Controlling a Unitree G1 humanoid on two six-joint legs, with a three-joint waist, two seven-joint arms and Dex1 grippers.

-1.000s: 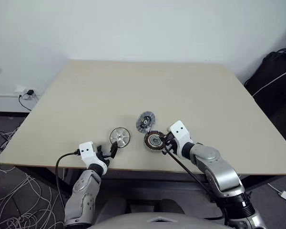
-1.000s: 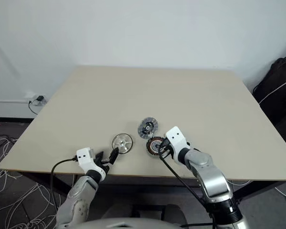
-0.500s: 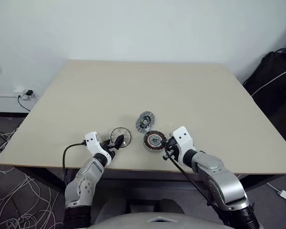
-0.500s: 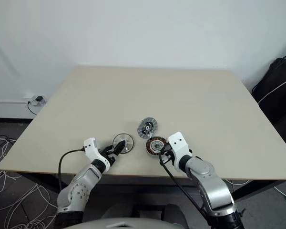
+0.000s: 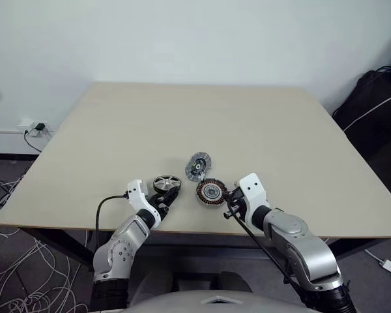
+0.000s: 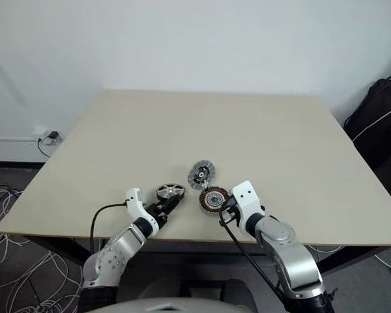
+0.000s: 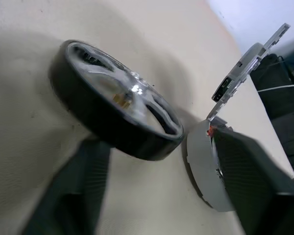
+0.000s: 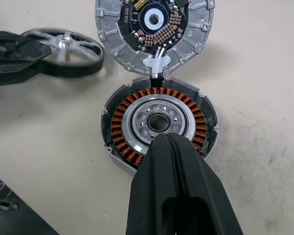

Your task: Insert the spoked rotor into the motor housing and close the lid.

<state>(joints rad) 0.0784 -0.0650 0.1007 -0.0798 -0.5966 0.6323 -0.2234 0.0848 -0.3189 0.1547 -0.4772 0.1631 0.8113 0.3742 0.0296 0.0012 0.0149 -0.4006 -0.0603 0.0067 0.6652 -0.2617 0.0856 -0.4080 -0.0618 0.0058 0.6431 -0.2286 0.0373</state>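
Note:
The spoked rotor [image 5: 167, 183] stands tilted near the table's front edge, one side of its dark rim raised. My left gripper [image 5: 165, 197] is open and sits just in front of it. One of its fingers [image 7: 85, 181] touches the rim of the rotor [image 7: 117, 112]; the other is apart from it. The motor housing [image 8: 159, 122], copper windings up, lies flat right of the rotor. Its lid [image 8: 154, 29] stands hinged open on the far side. My right gripper [image 8: 167, 139] is shut, tips resting on the housing's near rim.
The beige table [image 5: 182, 111] spreads wide behind the parts. Its front edge runs close to both grippers. Loose cables [image 5: 13, 287] cover the floor at the left. A black bag [image 5: 378, 104] sits past the right corner.
My left gripper has come in from the front left up to the rotor and its jaws have narrowed. The rotor has gone from lying flat to tilted. The right gripper has drawn back slightly.

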